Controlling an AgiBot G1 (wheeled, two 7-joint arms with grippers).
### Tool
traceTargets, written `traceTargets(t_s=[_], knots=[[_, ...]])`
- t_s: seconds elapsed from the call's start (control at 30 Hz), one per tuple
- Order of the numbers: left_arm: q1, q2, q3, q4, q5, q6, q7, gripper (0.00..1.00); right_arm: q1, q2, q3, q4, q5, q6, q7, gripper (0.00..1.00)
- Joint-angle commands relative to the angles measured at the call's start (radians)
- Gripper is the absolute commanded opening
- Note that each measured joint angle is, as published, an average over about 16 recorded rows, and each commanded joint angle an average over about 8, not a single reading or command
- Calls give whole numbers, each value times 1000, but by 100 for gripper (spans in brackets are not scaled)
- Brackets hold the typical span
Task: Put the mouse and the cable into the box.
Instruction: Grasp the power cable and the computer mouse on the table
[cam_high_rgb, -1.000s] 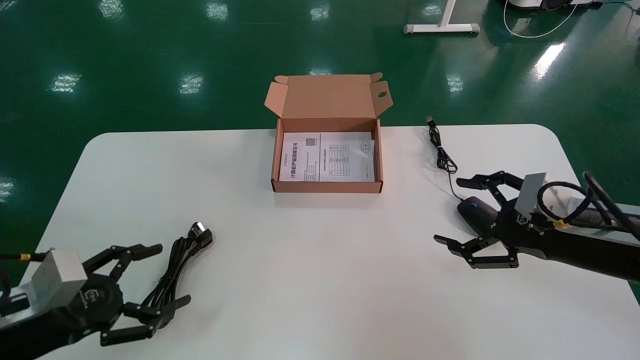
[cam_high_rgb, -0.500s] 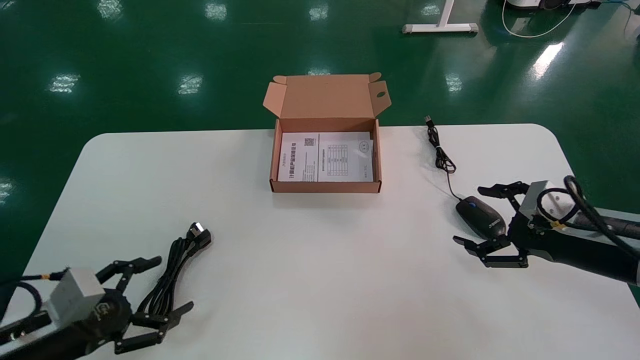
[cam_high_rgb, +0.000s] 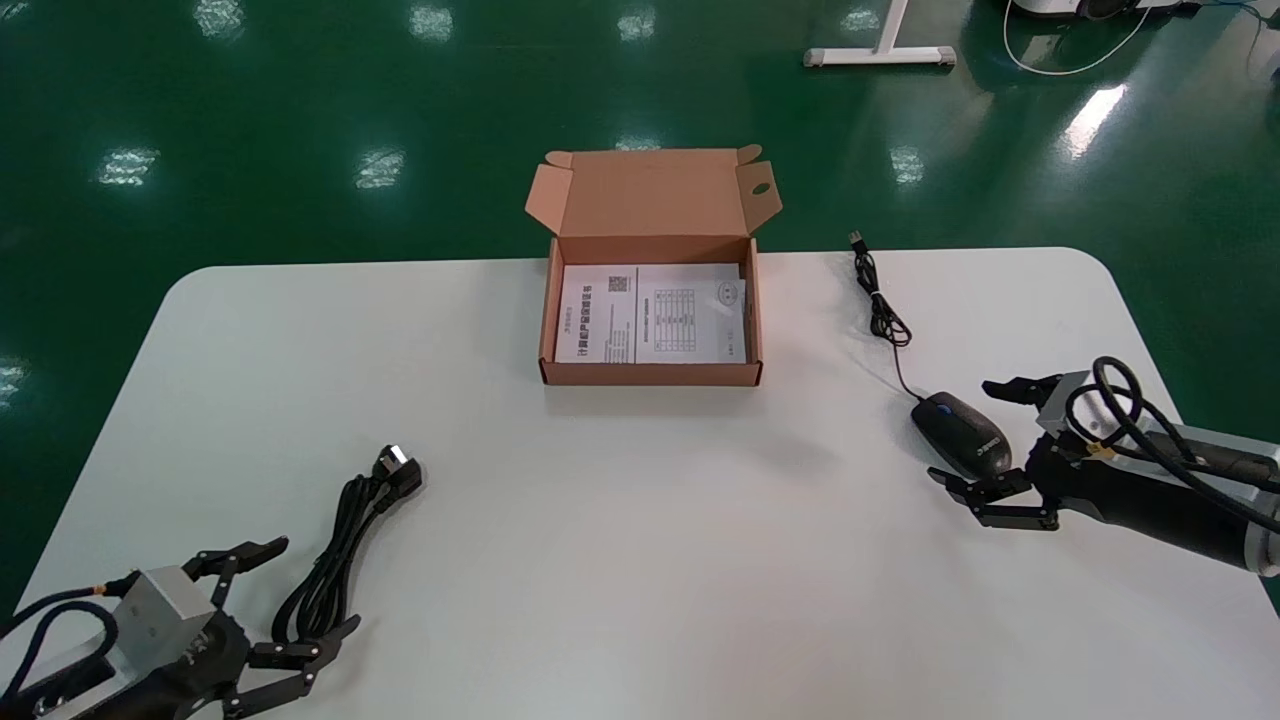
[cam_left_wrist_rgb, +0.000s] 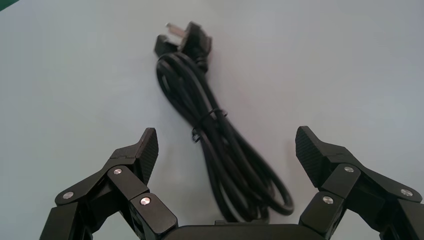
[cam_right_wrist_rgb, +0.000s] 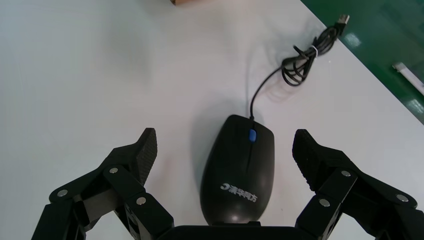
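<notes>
Down at the near edge of the worktop (cam_high_rgb: 640, 520), the left claw (cam_high_rgb: 315, 585) is spread wide around the tail of the bundled cable (cam_high_rgb: 335, 560), so it likely still needs to come down before a squeeze. Same on the right: the right claw (cam_high_rgb: 962, 430) is held apart astride the mouse (cam_high_rgb: 958, 440), close to the side edge. Further back, the box (cam_high_rgb: 650, 373) is sat open, with bare room between.

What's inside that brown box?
Only printed paper sheets lie flat in the box. The mouse, by the right gripper, and the cable, by the left gripper, sit outside on the table. Anything under the paper is hidden.
</notes>
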Motion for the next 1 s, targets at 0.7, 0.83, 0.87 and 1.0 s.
traceTargets(t_s=[0.7,0.83,0.87,1.0], knots=[[31,22,0,1,-31,2,-26,100,58,-102,4,-232,-14,70,-132,100],[30,21,5,0,-31,2,-36,100,71,-105,2,-267,-17,66,-136,100],[30,20,6,0,-31,2,-38,100,74,-105,1,-274,-19,66,-135,100],[29,19,9,0,-31,2,-43,100,87,-104,-3,-303,-24,67,-118,100]])
